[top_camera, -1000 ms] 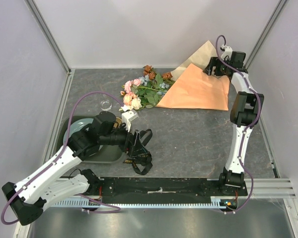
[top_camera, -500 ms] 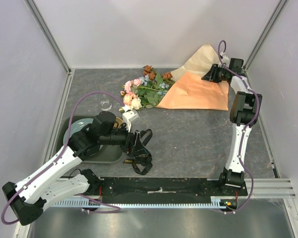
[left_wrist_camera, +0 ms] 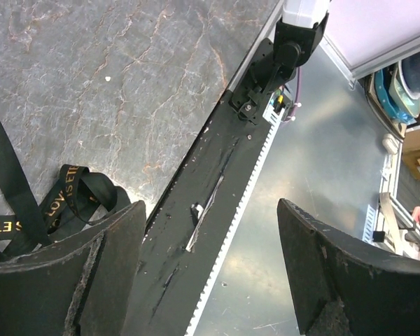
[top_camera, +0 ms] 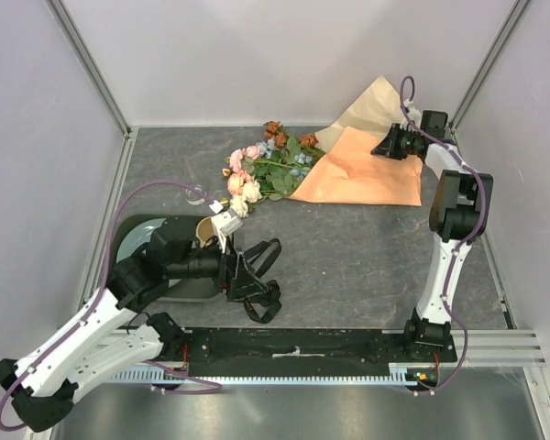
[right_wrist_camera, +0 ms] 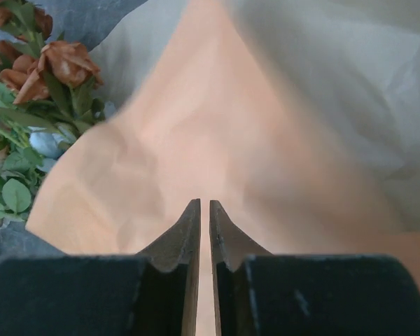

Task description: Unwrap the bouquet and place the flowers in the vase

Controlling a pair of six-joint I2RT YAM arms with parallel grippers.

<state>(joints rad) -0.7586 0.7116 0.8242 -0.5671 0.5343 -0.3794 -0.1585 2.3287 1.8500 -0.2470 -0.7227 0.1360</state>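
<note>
1 black ribbon (left_wrist_camera: 61,199) carries gold letters reading "LOVISET".

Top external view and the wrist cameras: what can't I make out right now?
Small clear glass vase: top view, tiny, crossed by the purple cable; upright or not, unclear.
Stems of the mixed-colour artificial flowers: top and right wrist views, covered by the orange-tan kraft paper.
Tan ceramic mug: top view, mostly under the left arm.
Black lettered ribbon: left wrist view, cut by the frame's left edge.
</note>
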